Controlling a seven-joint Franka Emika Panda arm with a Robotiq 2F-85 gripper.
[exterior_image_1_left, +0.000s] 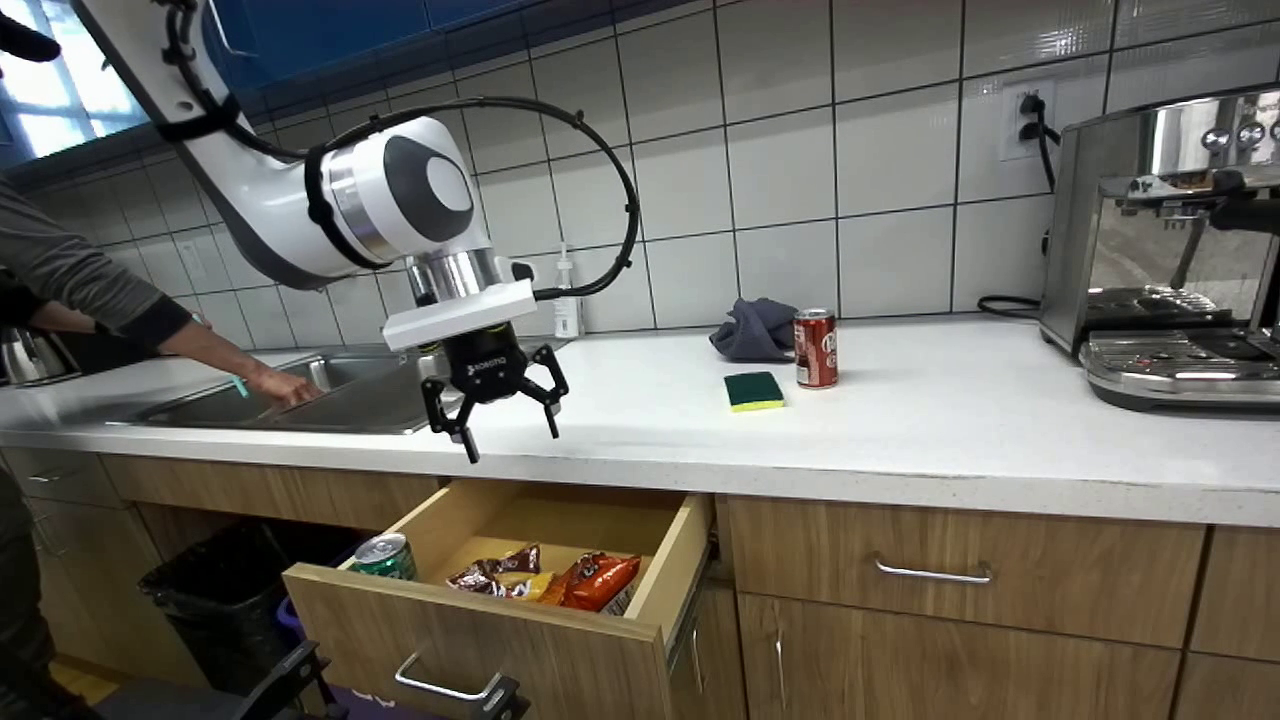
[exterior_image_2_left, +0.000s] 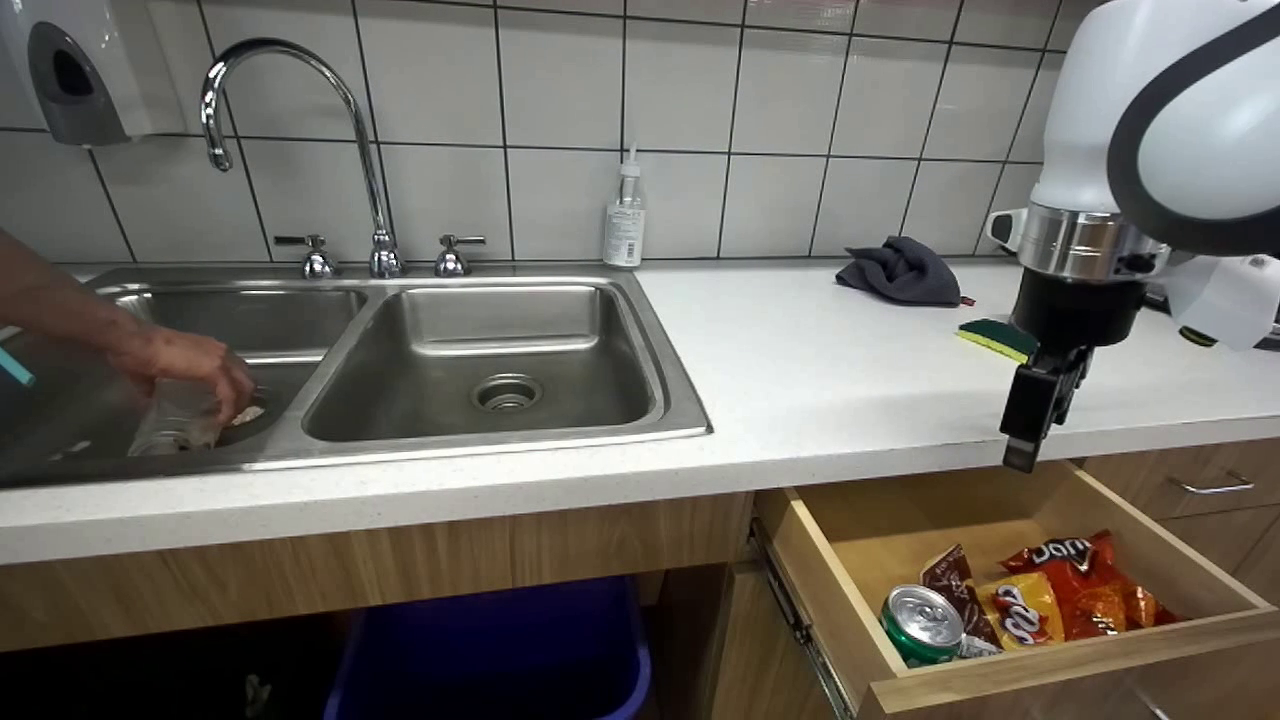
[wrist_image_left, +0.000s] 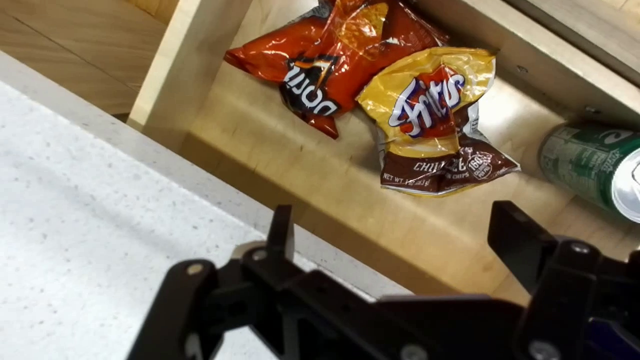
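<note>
My gripper (exterior_image_1_left: 513, 445) hangs above the counter's front edge, over the back of a pulled-out wooden drawer (exterior_image_2_left: 1060, 660). Its jaws stand wide apart, and nothing is between the fingers (wrist_image_left: 515, 240). Beneath it in the wrist view, a red Doritos bag (wrist_image_left: 320, 60) lies beside a yellow and brown Fritos bag (wrist_image_left: 430, 145), which is nearest to the jaws. A green can (wrist_image_left: 580, 160) lies in the drawer corner in the wrist view. Both exterior views show the bags and can near the drawer front, well below the fingertips. The gripper touches none of them.
On the counter (exterior_image_1_left: 950, 430) are a green and yellow sponge (exterior_image_1_left: 754, 390), a red can (exterior_image_1_left: 816, 348), a dark cloth (exterior_image_1_left: 757, 330) and an espresso machine (exterior_image_1_left: 1180, 240). A person's hand (exterior_image_2_left: 195, 365) holds a clear container in the double sink (exterior_image_2_left: 510, 335). A soap bottle (exterior_image_2_left: 625, 225) stands behind.
</note>
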